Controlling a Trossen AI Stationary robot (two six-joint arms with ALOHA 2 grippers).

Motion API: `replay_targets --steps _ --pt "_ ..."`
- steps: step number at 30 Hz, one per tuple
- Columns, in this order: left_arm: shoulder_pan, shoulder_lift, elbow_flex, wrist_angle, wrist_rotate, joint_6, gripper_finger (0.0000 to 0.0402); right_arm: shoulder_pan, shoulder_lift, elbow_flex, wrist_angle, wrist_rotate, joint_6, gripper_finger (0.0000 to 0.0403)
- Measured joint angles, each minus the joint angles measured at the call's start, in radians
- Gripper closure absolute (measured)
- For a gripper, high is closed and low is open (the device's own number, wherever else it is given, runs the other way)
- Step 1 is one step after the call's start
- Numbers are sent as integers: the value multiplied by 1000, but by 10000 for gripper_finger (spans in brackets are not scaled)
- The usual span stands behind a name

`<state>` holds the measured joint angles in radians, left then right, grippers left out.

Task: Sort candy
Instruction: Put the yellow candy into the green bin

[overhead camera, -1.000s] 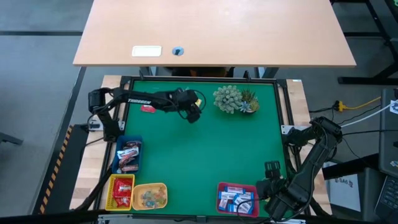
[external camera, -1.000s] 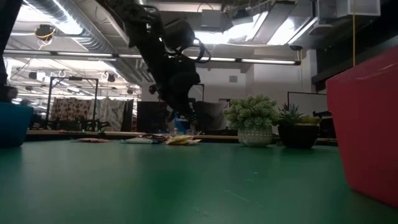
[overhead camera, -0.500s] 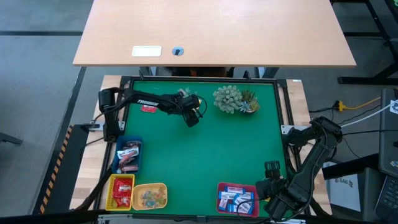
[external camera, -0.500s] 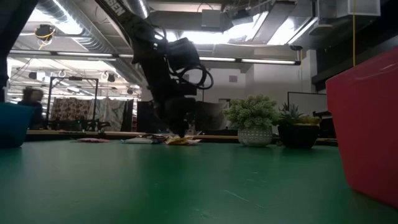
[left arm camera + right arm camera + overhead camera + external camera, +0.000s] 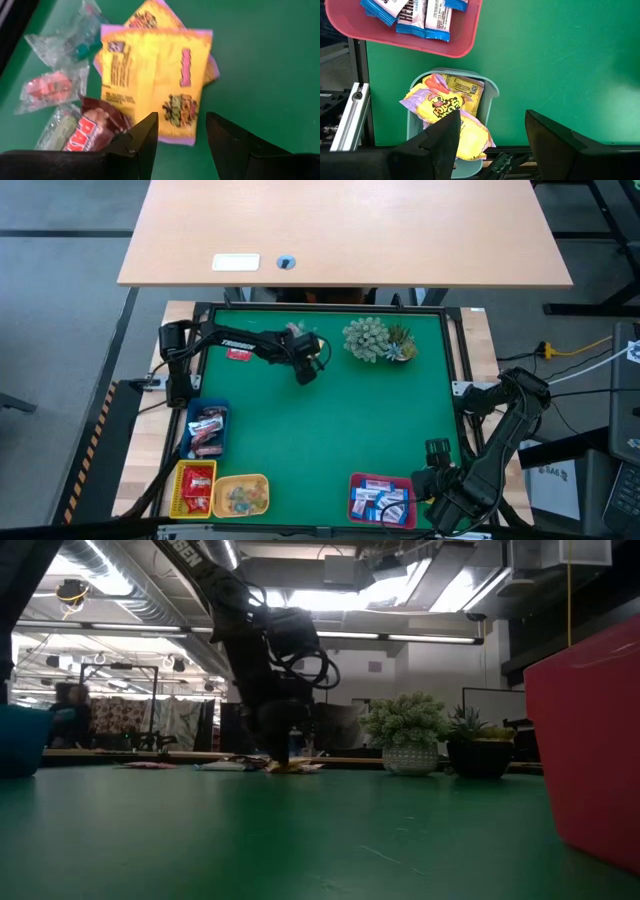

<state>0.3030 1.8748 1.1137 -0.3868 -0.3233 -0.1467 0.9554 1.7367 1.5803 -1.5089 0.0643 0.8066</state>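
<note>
Left gripper (image 5: 180, 131) poised low over a small heap of candy at the mat's far edge

Its jaws stand spread, empty, straddling the near end of a yellow candy packet (image 5: 156, 80) beside a dark red one (image 5: 95, 130). The right gripper (image 5: 490, 137) waits at the near right corner, jaws apart, above a teal tray (image 5: 490, 92) of yellow packets

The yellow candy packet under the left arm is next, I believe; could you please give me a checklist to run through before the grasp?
1. Left tool open: ok.
2. Flat yellow candy packet with purple edge ahead between its fingers: ok.
3. Only one packet in line: not ok, a second yellow packet lies beneath.
4. Dark red wrapped candy clear of the near finger: cannot tell.
5. Teal plastic tray holding matching yellow packets: ok.
6. Right tool open, away at the table's near right corner: ok.
</note>
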Motion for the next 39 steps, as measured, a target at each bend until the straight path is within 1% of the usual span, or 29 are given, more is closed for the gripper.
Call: replay_targets --steps 9,19,21,24,32,34,37,39 --pt "27 0 0 -3 6 -5 250 0 0 0 0 0 0 180" --pt "30 61 6 -2 37 -7 254 0 0 0 0 0 0 180" --pt "29 61 5 -2 38 -7 264 0 0 0 0 0 0 180" --pt "29 56 5 -6 46 -8 291 0 0 0 0 0 -1 180" --pt "-8 57 3 -6 38 -30 387 0 0 0 7 0 -1 180" --pt "-20 58 3 -4 29 -30 395 0 0 0 18 0 -1 180" --pt "-37 50 1 -3 27 -30 396 0 0 0 34 17 -1 180" --pt "-51 32 -1 -8 53 -32 399 0 0 0 49 39 -4 180"
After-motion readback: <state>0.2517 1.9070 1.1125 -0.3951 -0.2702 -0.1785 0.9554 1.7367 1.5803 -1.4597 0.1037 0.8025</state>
